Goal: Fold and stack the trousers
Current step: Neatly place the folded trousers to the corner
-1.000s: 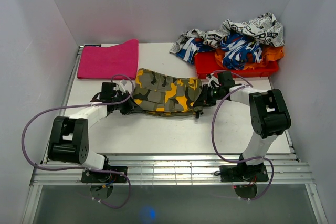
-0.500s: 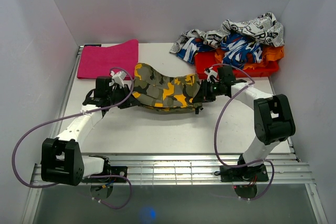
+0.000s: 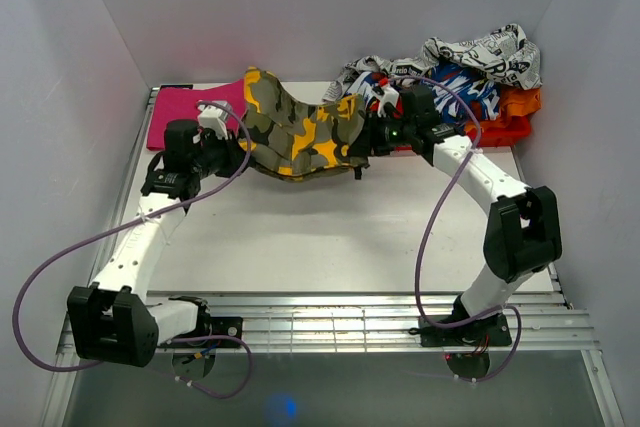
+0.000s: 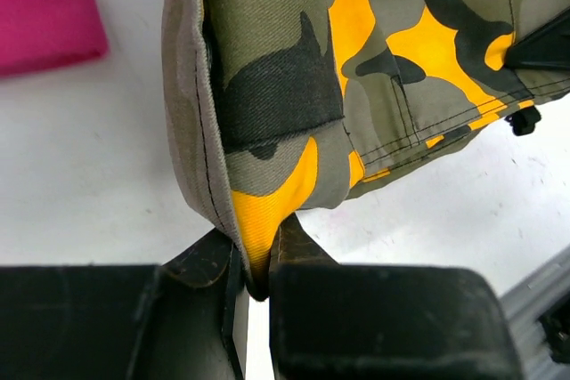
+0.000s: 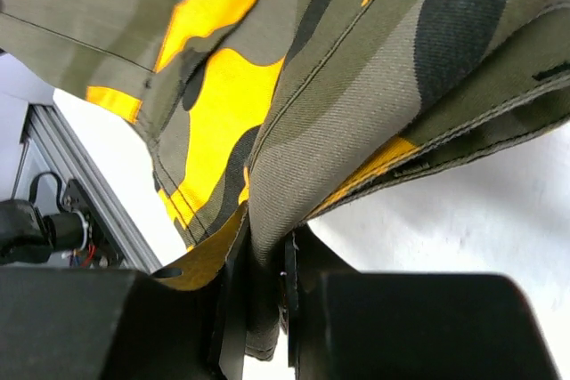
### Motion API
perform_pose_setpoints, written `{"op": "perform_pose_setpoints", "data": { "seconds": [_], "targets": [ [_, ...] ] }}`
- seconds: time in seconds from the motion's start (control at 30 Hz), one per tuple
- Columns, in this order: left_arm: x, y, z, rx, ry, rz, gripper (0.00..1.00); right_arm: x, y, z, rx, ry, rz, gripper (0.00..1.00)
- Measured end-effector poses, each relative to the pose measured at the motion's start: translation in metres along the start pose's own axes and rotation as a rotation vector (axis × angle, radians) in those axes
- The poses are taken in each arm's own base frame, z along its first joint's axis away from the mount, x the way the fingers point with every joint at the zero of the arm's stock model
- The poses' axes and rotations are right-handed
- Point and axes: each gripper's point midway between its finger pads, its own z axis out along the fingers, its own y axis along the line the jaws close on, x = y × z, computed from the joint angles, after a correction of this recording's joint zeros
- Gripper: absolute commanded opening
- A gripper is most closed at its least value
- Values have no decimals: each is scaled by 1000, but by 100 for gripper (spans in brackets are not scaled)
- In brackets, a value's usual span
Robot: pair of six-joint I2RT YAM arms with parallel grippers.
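Top external view: trousers [image 3: 300, 132] folded and slung between my two grippers, upper middle of frame, above the far part of the table [image 3: 320, 237]. My left gripper [image 3: 235, 154] pinches the left end, jaws narrow on a yellow cloth edge. My right gripper [image 3: 370, 137] pinches the right end, jaws narrow on camo layers. Pink cloth [image 3: 185, 117] upper left, clothes pile [image 3: 480, 77] upper right.

Overhead view faces down; both wrist views closely share the trousers [image 3: 300, 137].
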Motion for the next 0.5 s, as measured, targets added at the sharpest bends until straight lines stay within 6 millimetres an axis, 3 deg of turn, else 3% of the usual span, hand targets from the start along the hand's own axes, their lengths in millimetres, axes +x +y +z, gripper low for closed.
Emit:
{"op": "perform_pose_setpoints", "data": {
  "seconds": [0.2, 0.37, 0.5],
  "targets": [
    [-59, 25, -4, -86, -135, 65, 0, -78, 29, 31, -46, -108, -124, 8],
    [-105, 97, -4, -214, -223, 29, 0, -122, 40, 84, -75, -169, -195, 8],
    [-120, 160, -4, -294, -262, -13, 0, -140, 51, 132, -96, -205, -239, 8]
  ]
}}
